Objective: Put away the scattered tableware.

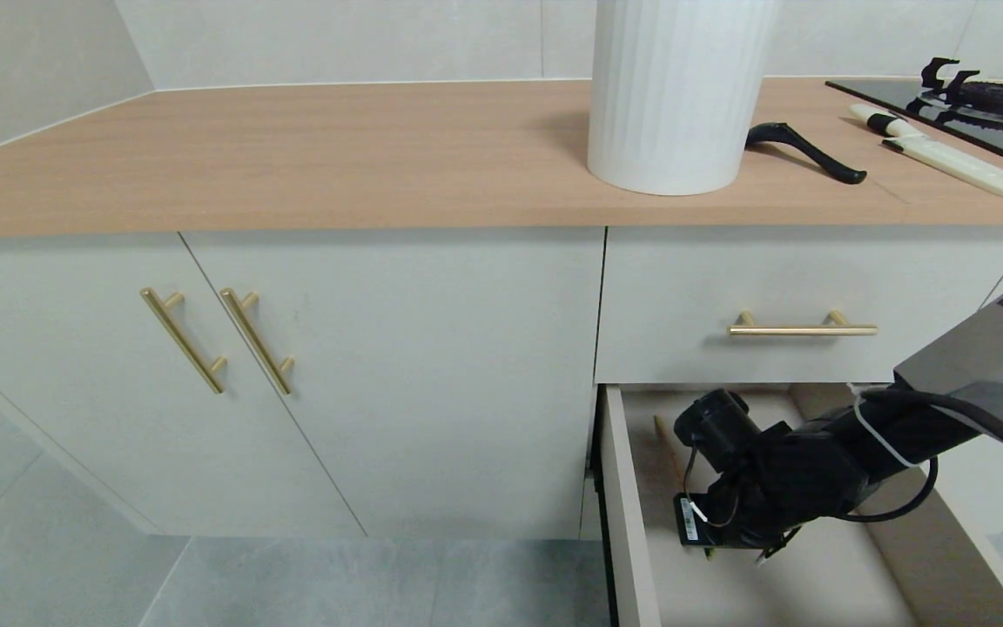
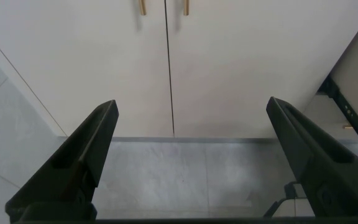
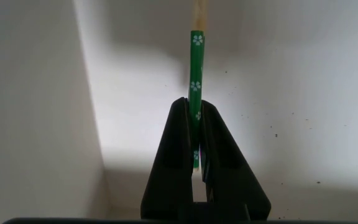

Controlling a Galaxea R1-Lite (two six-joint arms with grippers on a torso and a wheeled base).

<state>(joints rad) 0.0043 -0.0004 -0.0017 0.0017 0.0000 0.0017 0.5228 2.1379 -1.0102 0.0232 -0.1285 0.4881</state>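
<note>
Inside drawer, gripper pinches slender green chopstick.

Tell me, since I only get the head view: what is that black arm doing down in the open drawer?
Observer: The right gripper is shut on a green chopstick printed with small white flowers.
Operator: Where in the drawer is it?
Observer: The chopstick runs roughly alongside the drawer's side wall, with its bare wooden end pointing away from the gripper.
Operator: And the other arm?
Observer: The left gripper is open and empty, facing the closed cabinet doors.
</note>
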